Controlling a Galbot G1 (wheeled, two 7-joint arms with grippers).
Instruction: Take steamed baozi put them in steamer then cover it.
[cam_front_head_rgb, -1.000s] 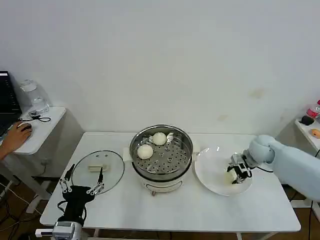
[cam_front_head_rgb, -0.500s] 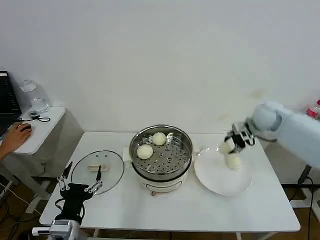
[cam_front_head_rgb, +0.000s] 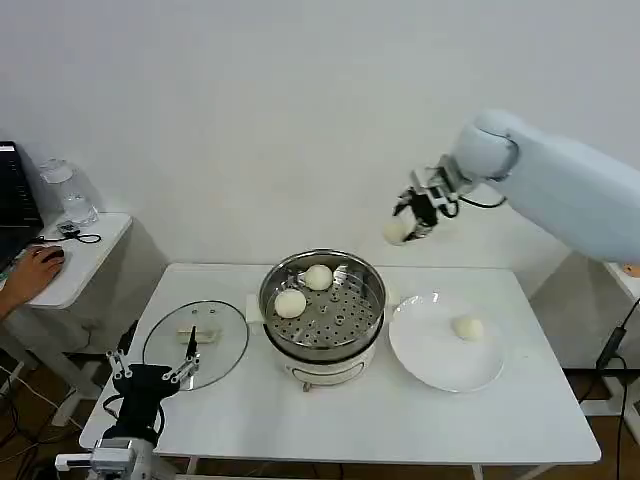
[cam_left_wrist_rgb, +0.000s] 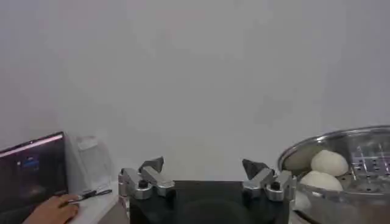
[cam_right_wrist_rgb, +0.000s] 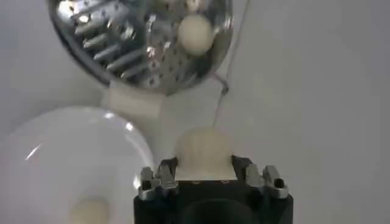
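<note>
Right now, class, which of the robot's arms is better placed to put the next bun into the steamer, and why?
Right. The right gripper already holds a bun in the air, up and to the right of the steamer. The left gripper hangs open and empty well above the level of the glass lid.

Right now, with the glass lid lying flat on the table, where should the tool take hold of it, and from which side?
Grip the cream bar handle at the centre of the cover, coming straight down from above. The cover lies flat beside the steamer, so its metal rim offers little to pinch, while the raised bar does. The left tool, open at the near edge, looks best placed.
</note>
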